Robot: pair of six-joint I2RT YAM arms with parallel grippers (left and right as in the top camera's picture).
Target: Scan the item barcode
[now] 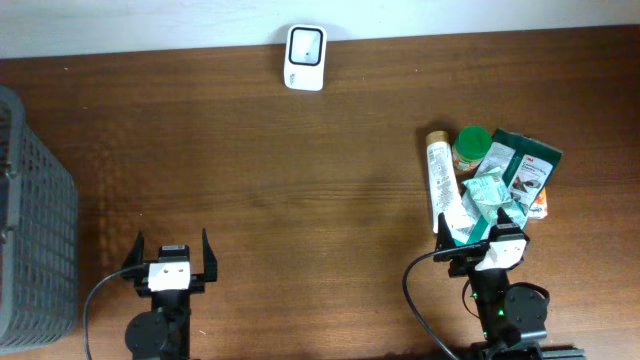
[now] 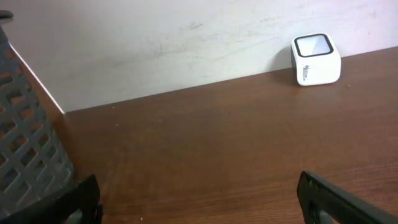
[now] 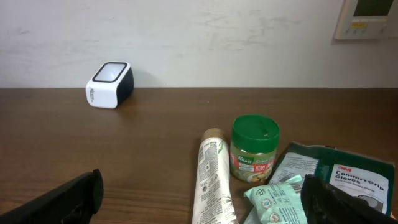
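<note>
Both pincers stand released and empty: the left pincer point(image 1: 172, 245) over the bare brown wooden tabletop point(image 1: 300, 200), the right pincer point(image 1: 480, 228) at the near edge of the goods heap. There the white plastic tube point(image 1: 437, 180), green-lidded jar point(image 1: 473, 146), dark green glove packets point(image 1: 527, 165) and mint-green pouch point(image 1: 489, 195) lie touching. The small white box scanner point(image 1: 304, 57) sits well apart, by the far wall.

Risks: closing on the crowded heap may catch two items or roll the tube. A barcode turned from the scanner window would not read.
</note>
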